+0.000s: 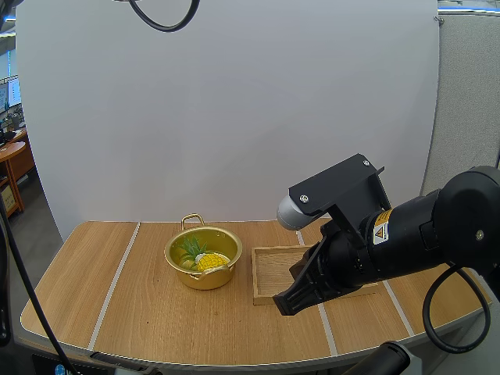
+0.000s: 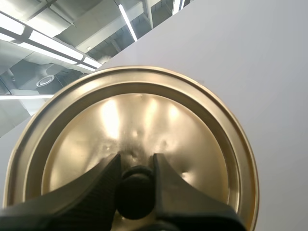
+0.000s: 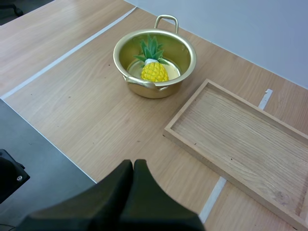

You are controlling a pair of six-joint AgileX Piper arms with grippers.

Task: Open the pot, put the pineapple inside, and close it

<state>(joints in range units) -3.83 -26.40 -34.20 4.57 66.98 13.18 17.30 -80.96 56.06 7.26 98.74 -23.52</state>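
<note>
Left wrist view: the left gripper (image 2: 136,166) is clamped on the black knob (image 2: 135,195) of the round golden metal lid (image 2: 144,120). The yellow toy pineapple (image 3: 154,71) lies inside the golden pot (image 3: 126,71) (the right gripper (image 3: 133,166), fingers together, hovers by the shallow wooden tray (image 3: 240,130)). If lowered tilted, the lid may catch the pot's rim.

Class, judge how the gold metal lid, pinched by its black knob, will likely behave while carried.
The thin gold metal lid looks stiff and probably light; its small dents suggest knocks mark it. Held only at its round black knob by the left tool, it may swivel or slip.
</note>
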